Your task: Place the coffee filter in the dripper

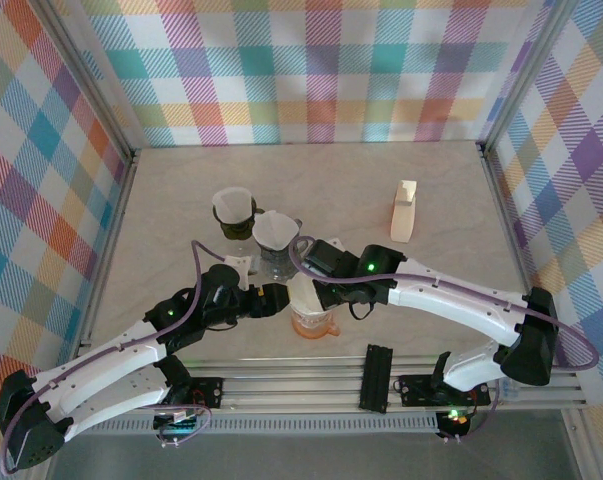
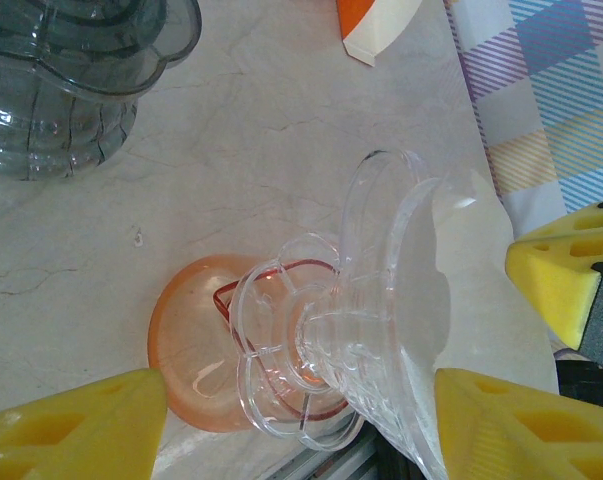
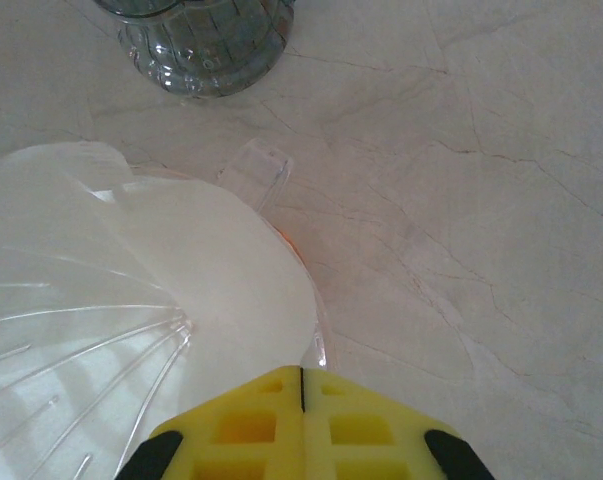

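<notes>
Right gripper (image 1: 303, 283) and left gripper (image 1: 278, 303) meet from opposite sides at the dripper (image 1: 319, 312). From above, we see it standing toward the front of the table (image 1: 181, 200), well apart from a white object (image 1: 406, 210) farther back. The coffee filter (image 1: 303, 297) sits in the dripper's mouth as a pale cone.

From the left wrist, the left gripper's yellow pads (image 2: 81, 425) stand wide apart with the dripper's neck between them, gripping nothing. We read this as a guard, ready to steady the light plastic if the paper tugs it. The dripper is clear and ribbed, and its scalloped foot rests on an orange-tinted jug (image 2: 186, 340). The filter lines the cone, its white showing through the wall. A smoky grey dripper (image 2: 71, 80) stands apart.

From the right wrist, the right gripper's pads are closed flat together at the filter's near edge. The paper seems to be nipped between them, though the seam itself hides the contact. We judge that holding the rim this way lets the arm seat the cone without crushing it. The filter looks smooth, thin and faintly translucent, spread against the dripper's ribs.
</notes>
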